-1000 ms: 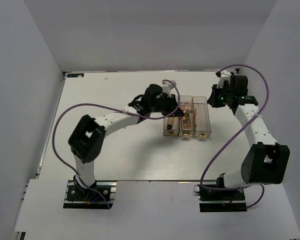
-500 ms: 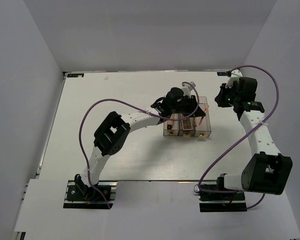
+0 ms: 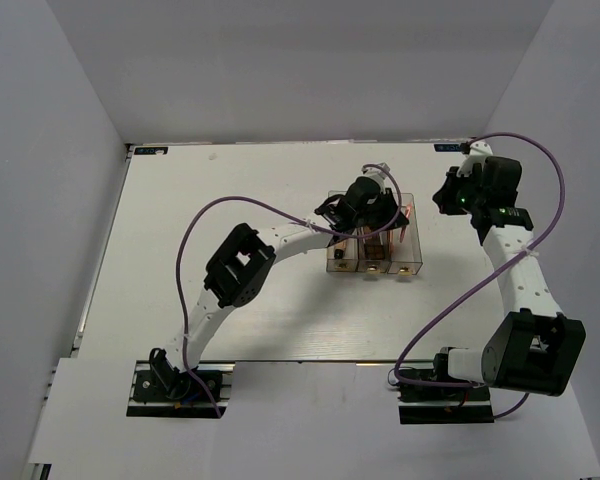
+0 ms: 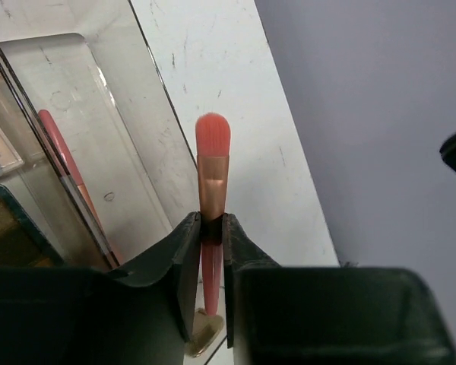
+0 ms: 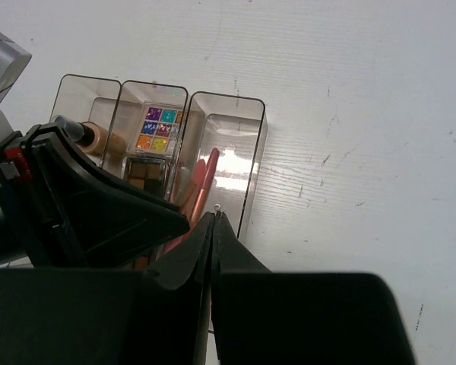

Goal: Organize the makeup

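top view: your left arm [image 3: 280, 240] stretches over three clear boxes [image 3: 405, 262] mid-tabletop [image 3: 230, 180], its wrist hiding their far ends. your right arm [image 3: 520, 270] hangs to their right, apart from them.

left wrist: your left jaws are clenched on a pink stick [image 4: 213, 179], bristles pointing away, beside a box wall. a second stick [image 4: 59, 148] leans inside, next to a palette [image 4: 7, 236].

right wrist: your right jaws are pressed together on nothing. the right box [image 5: 247, 152] holds one pink stick, the middle box [image 5: 137, 95] palettes, the left box [image 5: 72, 95] a bottle [image 5: 99, 137].
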Tool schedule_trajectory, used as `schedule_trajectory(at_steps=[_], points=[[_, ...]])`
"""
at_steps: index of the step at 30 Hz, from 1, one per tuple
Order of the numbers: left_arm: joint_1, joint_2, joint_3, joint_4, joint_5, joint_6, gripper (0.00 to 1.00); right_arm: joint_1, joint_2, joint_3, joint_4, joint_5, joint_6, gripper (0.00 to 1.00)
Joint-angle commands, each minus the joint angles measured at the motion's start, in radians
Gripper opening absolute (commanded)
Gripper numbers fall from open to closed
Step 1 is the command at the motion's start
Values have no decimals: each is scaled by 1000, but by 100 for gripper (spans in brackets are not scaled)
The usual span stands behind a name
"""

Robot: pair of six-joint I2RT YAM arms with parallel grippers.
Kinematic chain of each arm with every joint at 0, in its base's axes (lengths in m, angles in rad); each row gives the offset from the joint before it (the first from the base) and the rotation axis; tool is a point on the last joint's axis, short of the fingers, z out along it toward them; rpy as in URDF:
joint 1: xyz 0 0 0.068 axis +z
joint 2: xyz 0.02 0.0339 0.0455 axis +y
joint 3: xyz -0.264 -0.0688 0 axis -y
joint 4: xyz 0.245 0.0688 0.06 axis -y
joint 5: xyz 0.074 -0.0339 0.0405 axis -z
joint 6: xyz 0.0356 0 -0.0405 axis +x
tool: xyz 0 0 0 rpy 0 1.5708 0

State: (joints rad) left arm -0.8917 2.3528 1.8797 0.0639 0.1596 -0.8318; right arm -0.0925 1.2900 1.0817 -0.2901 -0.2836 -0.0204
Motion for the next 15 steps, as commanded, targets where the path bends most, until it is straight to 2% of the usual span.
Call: schedule_trajectory(at_steps=[1, 2, 5, 9, 15], points=[[-9, -6, 74, -55, -54, 3, 30, -12, -34, -13, 40, -25, 13, 0], [-9, -4, 75, -58, -55, 3, 42, -13, -34, -14, 40, -28, 11, 0], [-9, -12, 78, -58, -63, 5, 57, -15, -35, -14, 34, -35, 10, 0], [-9, -26, 102, -58, -51, 11, 69, -21, -38, -13, 25, -51, 8, 0], [-9, -131, 105, -58, -66, 63, 75, -26, -58, -2, 8, -74, -21, 0]])
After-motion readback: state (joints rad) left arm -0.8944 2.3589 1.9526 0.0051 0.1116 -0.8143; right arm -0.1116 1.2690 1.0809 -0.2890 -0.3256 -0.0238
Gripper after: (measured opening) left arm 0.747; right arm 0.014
